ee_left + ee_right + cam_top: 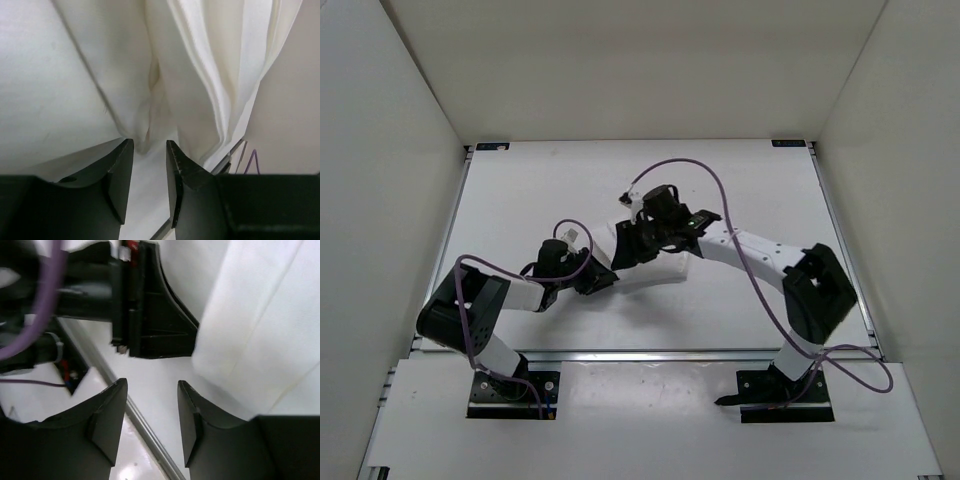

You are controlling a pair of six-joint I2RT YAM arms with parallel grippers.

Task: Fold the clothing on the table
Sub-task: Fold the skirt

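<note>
White on white, so kinda hard to spot the thin, soft, ribbed white clothing [655, 275] from up top. Lies near the middle of the big flat white counter [550, 190], mostly tucked under both arms, with just a pale strip peeking out below the right arm's wrist.

From the left wrist, shows up as long creased folds right ahead of the left tool [149, 165], with one fold reaching down to the fingertips. Can't call that a pinch though. Jaws parted a narrow bit, with bare white showing through the gap and nothing clamped.

Same deal with the right tool [152, 400]: parted a moderate way, holding nothing, with only counter and a thin grey metal rail [145, 435] below the gap. Has the fabric's edge off to the right of that view and the black body of the left tool straight ahead, close by.

In the way: thick purple cables [720, 200] looping over both arms, also big and blurry across the right wrist view. Round the edges: plain white enclosure walls [620, 60] on three sides, small black corner brackets [492, 146] at the far counter corners, and black base plates [515, 393] bolted at the near edge.
</note>
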